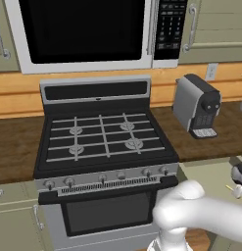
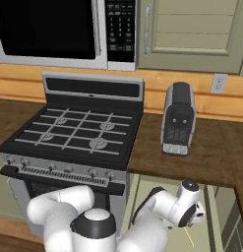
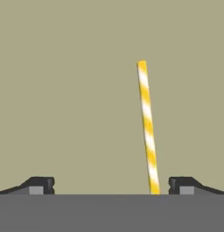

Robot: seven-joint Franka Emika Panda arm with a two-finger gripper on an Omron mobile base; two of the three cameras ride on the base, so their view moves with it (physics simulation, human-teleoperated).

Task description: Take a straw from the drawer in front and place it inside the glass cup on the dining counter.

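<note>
The gripper has its 2 dark fingertips set wide apart with nothing between them, looking straight down at the flat sage floor of the drawer. The straw, striped yellow and white, lies on that floor just inside the right-hand tip, close beside it but not gripped, and runs away from the hand almost straight up the hand view with a slight lean. In the right base view the wrist hangs over the pulled-out drawer, and a thin yellow piece of the straw shows just beyond the hand. Behind the hand, past the drawer, a coffee machine stands on the wooden worktop, beside the stove and below the wall cabinet
</note>
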